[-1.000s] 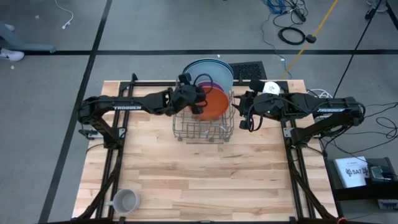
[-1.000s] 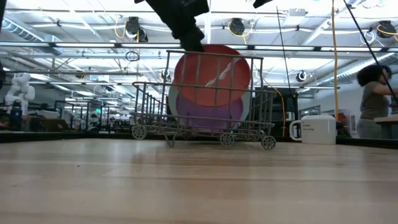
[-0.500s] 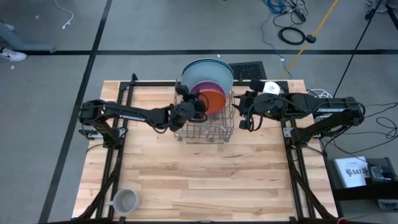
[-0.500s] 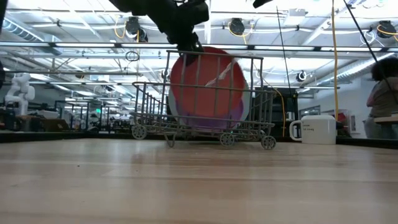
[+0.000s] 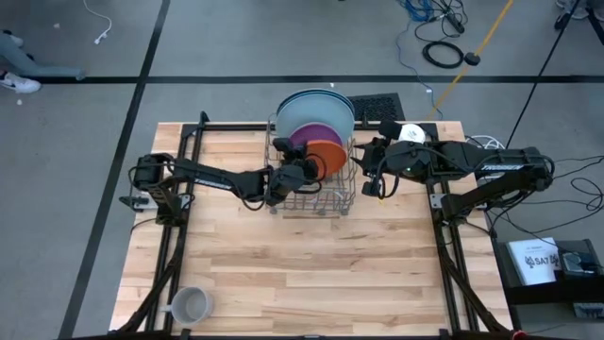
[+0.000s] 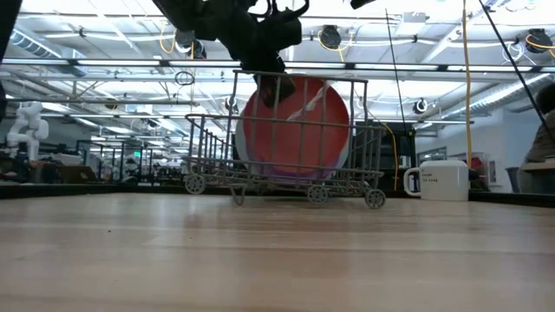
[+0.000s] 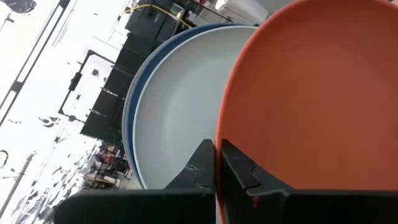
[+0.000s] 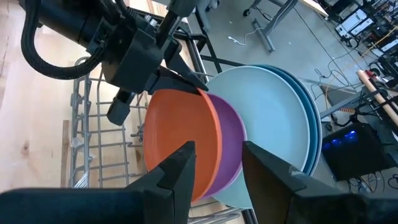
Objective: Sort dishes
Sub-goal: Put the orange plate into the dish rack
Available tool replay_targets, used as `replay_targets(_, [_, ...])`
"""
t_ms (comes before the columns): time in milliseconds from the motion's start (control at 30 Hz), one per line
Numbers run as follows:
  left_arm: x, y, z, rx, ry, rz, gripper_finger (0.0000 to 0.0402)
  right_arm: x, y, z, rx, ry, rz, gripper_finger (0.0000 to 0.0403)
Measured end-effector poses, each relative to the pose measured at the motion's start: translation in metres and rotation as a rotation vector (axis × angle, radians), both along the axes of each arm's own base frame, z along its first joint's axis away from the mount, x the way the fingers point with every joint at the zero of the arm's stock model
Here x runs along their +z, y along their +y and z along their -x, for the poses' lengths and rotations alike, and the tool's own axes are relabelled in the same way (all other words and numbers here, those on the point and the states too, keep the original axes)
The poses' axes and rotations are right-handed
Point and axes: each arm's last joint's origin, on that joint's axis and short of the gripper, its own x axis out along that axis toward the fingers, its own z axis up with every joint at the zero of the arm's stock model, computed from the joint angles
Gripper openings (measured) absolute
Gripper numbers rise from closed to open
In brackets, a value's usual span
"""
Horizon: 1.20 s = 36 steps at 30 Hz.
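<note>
The orange plate [image 5: 326, 151] stands on edge in the wire rack [image 5: 311, 194], its face turned toward the table's front and its back against the purple plate [image 5: 307, 139]. Behind those stand the light blue plate [image 5: 316, 113] and the dark blue plate [image 7: 134, 99]. The left gripper [image 5: 304, 168] is clenched on the orange plate's rim. A second ago the plate was held higher above the rack; it now sits lower, covering most of the purple plate in the low view. The right gripper [image 5: 376, 175] waits beside the rack, fingers [image 8: 180, 168] parted, empty, unmoved.
</note>
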Motion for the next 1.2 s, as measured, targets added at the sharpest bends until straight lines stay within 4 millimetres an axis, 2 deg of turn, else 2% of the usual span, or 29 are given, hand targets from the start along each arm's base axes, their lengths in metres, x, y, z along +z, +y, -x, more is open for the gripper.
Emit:
replay_targets(367, [-0.014, -0.019, -0.006, -0.058, 0.026, 0.01, 0.0007, 0.0, 0.0, 0.0, 0.001, 0.0, 0.0, 0.0125])
replay_targets(700, [-0.015, -0.021, -0.006, -0.054, -0.007, 0.028, 0.0016, 0.0, 0.0, 0.0, 0.001, 0.0, 0.001, 0.0125])
replay_targets(800, [-0.015, -0.022, -0.006, -0.044, -0.012, 0.027, 0.0048, 0.0, 0.0, 0.0, 0.001, 0.0, 0.001, 0.0125])
replay_targets(1067, [-0.016, -0.021, -0.006, -0.005, -0.007, 0.018, 0.0176, 0.0, 0.0, 0.0, -0.001, -0.002, -0.002, 0.0125])
replay_targets(1200, [-0.015, -0.021, -0.006, 0.027, -0.013, 0.001, 0.0199, -0.003, 0.001, -0.003, 0.016, 0.006, -0.04, 0.0125])
